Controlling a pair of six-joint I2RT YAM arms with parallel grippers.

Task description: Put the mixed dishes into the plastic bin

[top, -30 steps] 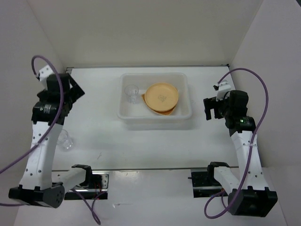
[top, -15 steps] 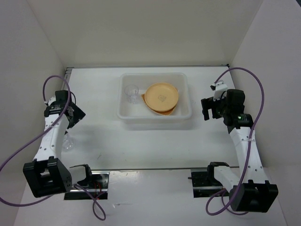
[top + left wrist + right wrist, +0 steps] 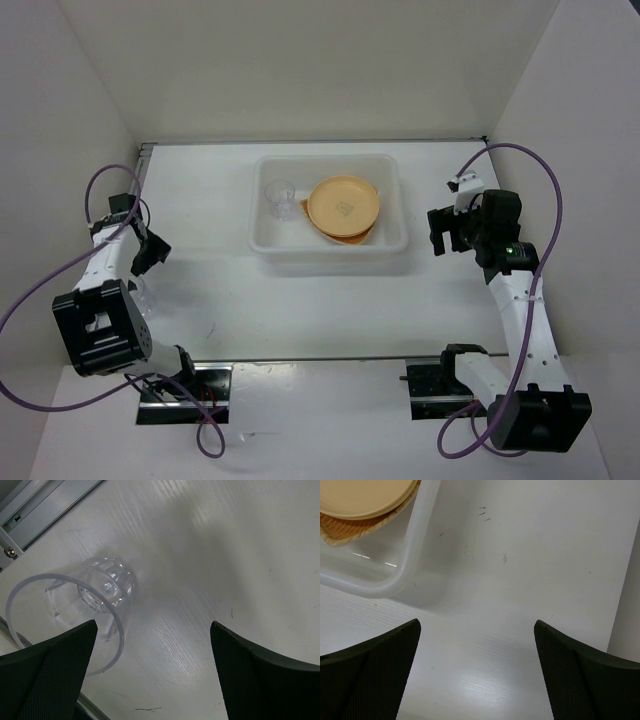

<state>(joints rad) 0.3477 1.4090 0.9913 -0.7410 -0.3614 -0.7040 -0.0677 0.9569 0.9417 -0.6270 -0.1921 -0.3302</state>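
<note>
The plastic bin (image 3: 262, 240) stands at the table's middle back. In it a yellow plate (image 3: 343, 203) lies on the woven tray (image 3: 352, 237), with a clear cup (image 3: 280, 198) upright at its left end. A second clear cup (image 3: 105, 587) stands on the table at the near left, faint in the top view (image 3: 143, 295). My left gripper (image 3: 150, 252) is open and low over the table; in its wrist view (image 3: 152, 670) the cup sits by the left finger (image 3: 50, 675), not between the fingers. My right gripper (image 3: 440, 232) is open and empty, right of the bin, whose corner (image 3: 415, 555) shows in its wrist view (image 3: 477, 670).
White walls close in the table on the left, back and right. A metal rail (image 3: 50, 510) runs along the table edge just past the loose cup. The arm bases (image 3: 180, 385) sit at the near edge.
My left arm has folded back and down, bringing its open gripper from high at the back left to low beside the loose cup. My right gripper shifted slightly, then stayed still.
</note>
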